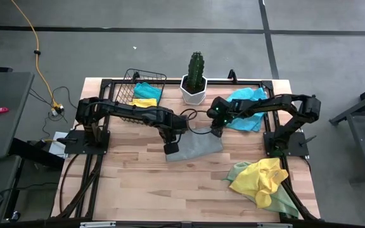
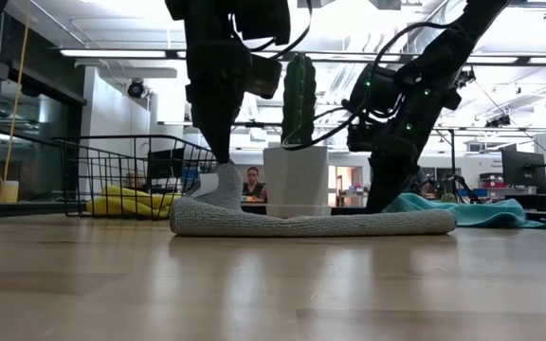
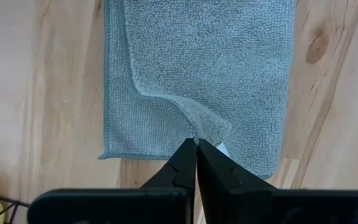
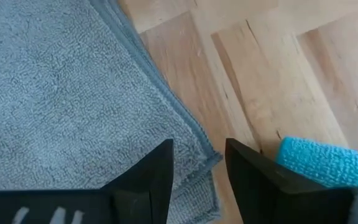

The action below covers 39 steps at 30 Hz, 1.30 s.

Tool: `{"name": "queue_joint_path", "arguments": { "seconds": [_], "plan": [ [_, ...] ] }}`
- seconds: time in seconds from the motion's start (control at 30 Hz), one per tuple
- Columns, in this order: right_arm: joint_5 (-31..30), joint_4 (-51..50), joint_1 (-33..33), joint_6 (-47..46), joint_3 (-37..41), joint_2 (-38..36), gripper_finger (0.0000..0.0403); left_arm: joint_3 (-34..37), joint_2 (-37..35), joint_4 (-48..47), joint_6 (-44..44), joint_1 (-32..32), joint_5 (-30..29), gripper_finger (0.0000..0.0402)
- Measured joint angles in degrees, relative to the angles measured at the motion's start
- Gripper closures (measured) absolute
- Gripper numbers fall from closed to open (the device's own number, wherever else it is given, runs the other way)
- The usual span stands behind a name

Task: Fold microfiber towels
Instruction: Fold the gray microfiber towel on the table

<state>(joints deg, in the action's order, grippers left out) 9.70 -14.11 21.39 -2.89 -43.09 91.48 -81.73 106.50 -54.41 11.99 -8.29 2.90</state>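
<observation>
Two grippers at work over one grey towel [image 1: 195,148], lying at table centre, partly folded, roughly flat. Left gripper [image 1: 170,147] at the towel's nine-o'clock end, fingers [image 3: 185,163] pressed together and pinching a raised corner of the upper layer, lifted a little off the layer beneath. Right gripper [image 1: 216,131] at the towel's two-o'clock corner, fingers [image 4: 148,174] spread apart, poised above the doubled edge, nothing between them yet.

Judged step: mid-fold on the grey towel, one corner secured, the matching corner not yet taken. Next move likely calls for lowering the right gripper onto the edge below it, closing on both layers, then carrying the two corners across together so the fold lands square. Risk of catching only the top layer, or of dragging the cloth across the wooden table [image 1: 138,183] rather than lifting it.

Elsewhere: turquoise towel [image 1: 246,111] bunched at three o'clock from the cactus pot [image 1: 194,88], just beside the right arm; yellow towel [image 1: 258,178] heaped on a pale green towel [image 1: 282,201] at five o'clock of the table; wire basket [image 1: 146,79] at eleven o'clock, holding folded yellow and turquoise cloths. Seated person [image 2: 252,180] visible far off in the room in the low view.
</observation>
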Motion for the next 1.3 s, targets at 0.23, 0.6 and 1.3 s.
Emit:
{"name": "queue_joint_path", "arguments": {
  "seconds": [0.23, 0.6, 1.3],
  "plan": [
    [0.7, -0.1, 0.0, -2.7, 0.0, 0.4, 0.0265, 0.0, 0.0, 0.0, 0.0, 0.0, 1.2, 0.0401],
    [1.0, 0.7, 0.0, -4.2, 0.0, 2.2, 0.0309, 0.0, 0.0, 0.0, 0.0, 0.0, 1.4, 0.0401],
    [-0.5, 1.2, 0.0, -4.5, 0.0, 2.2, 0.0355, 0.0, 0.0, 0.0, 0.1, 0.0, -0.6, 0.0401]
  ]
}}
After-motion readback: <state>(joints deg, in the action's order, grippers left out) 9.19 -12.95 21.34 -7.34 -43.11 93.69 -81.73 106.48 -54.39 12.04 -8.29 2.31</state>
